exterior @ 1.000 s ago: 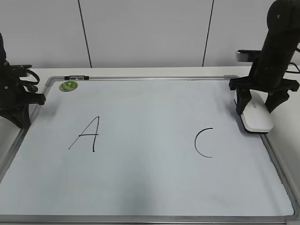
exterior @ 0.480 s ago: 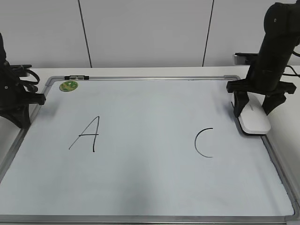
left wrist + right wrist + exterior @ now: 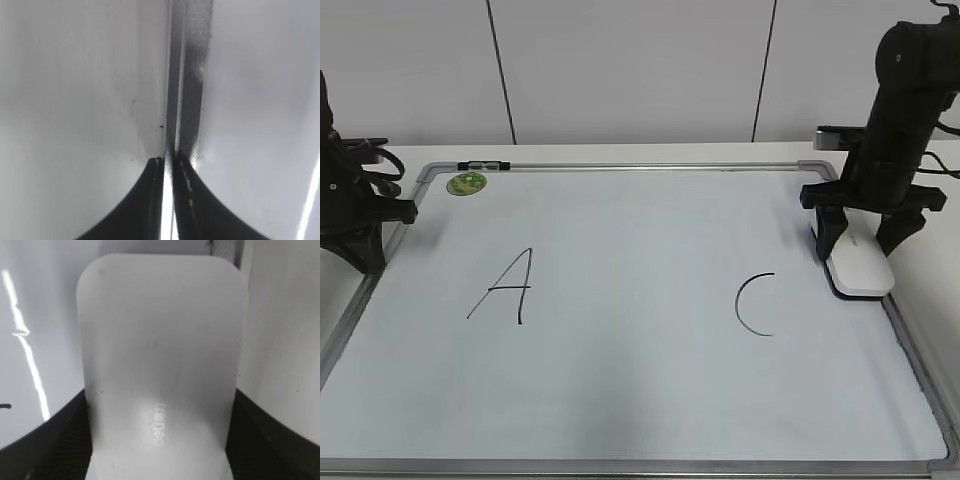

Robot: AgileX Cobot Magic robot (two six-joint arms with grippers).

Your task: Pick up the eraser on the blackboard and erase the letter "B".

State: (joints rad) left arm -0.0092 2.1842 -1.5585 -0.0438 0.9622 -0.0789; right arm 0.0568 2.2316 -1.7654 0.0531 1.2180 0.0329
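Straddling the eraser (image 3: 860,270) at the blackboard's (image 3: 620,440) right edge, the right gripper's (image 3: 864,232) fingers (image 3: 45,440) are set against its sides; no "B" is seen; the left gripper's (image 3: 167,162) fingers are nearly closed, empty.

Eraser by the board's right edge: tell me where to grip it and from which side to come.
Grip the eraser across its two long side walls, coming straight down from above. It lies flat on the blackboard, so only those narrow sides offer opposing faces, and its width fits between the fingers. The right claw already straddles it this way, one finger against each long side in the right wrist view.
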